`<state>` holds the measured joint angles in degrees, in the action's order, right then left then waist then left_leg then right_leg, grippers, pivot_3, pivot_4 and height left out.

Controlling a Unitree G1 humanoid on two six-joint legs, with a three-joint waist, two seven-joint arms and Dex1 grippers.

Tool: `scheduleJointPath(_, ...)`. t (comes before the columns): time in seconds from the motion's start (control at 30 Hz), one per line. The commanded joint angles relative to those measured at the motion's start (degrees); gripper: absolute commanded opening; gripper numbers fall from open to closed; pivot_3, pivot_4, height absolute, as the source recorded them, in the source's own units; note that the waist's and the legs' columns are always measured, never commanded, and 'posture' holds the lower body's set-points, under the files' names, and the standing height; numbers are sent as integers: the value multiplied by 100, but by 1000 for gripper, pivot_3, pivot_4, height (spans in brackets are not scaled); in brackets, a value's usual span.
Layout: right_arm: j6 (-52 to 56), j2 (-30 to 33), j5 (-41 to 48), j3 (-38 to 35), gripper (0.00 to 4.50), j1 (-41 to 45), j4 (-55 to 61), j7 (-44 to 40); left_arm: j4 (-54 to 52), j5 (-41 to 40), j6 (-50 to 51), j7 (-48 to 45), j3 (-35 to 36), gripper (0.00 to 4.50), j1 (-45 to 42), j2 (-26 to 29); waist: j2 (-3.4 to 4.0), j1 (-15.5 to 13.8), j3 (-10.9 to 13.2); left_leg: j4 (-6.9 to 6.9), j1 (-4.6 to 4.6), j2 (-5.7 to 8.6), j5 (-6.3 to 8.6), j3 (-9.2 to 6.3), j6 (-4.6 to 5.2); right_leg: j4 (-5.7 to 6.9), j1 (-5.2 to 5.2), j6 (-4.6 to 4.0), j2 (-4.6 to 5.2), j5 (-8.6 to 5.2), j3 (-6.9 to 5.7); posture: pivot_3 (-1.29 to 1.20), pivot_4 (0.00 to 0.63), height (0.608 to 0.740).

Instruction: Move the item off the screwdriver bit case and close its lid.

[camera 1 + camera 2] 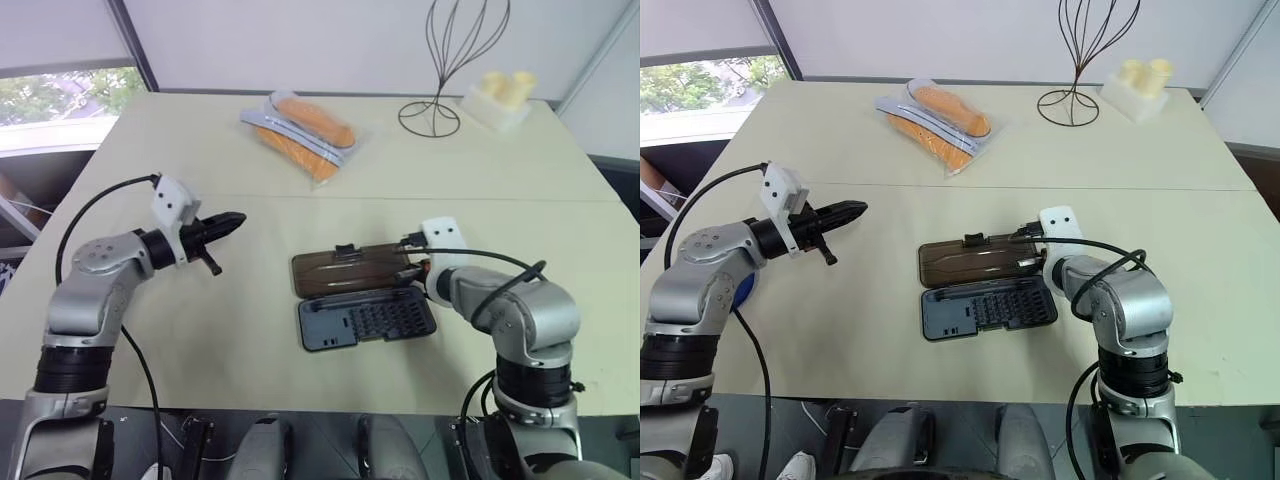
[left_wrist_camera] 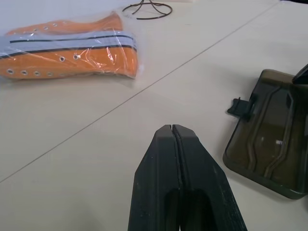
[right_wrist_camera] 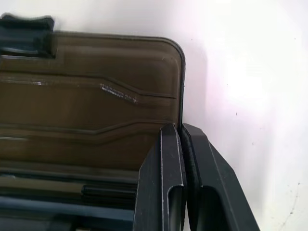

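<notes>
The screwdriver bit case (image 1: 365,320) lies open near the table's front, with rows of bits showing in its dark grey base. Its smoky-brown lid (image 1: 350,270) lies flat on the table behind the base, latch tab (image 1: 345,249) at its far edge. Nothing rests on the case. My right gripper (image 1: 408,270) is shut on the lid's right edge (image 3: 182,86). My left gripper (image 1: 236,218) is shut and empty, held level above the table to the left of the case. The item, a clear bag of orange things (image 1: 300,130), lies far behind the case, apart from it.
A black wire stand (image 1: 445,60) and a pale yellow object on a white base (image 1: 497,95) stand at the back right. A seam (image 1: 500,200) crosses the table between the bag and the case. The table's front edge (image 1: 300,405) runs just below the case.
</notes>
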<state>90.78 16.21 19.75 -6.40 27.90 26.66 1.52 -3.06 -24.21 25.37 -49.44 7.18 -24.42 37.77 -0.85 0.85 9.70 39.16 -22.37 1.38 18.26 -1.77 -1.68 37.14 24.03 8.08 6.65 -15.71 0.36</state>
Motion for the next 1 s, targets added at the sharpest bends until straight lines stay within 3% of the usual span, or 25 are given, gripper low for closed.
scheduleJointPath(0.03,172,-105,275,-197,62,-145,-72,409,-133,22,-116,18,40,0,-20,20,0,3,0,0,0,0,0,0,0,0,0,0,0,0,0,0,150,740)
scheduleJointPath(0.37,172,-37,1635,-566,62,-368,29,1600,-129,32,-124,15,21,0,-18,8,0,-4,0,0,0,-1,0,-1,1,0,0,0,0,0,0,0,150,740)
scheduleJointPath(1.0,172,935,5631,-821,62,-406,-564,4393,21,97,-216,-59,-33,0,-112,15,-1,-1,0,0,0,-4,19,2,35,-2,-1,0,0,0,0,0,150,740)
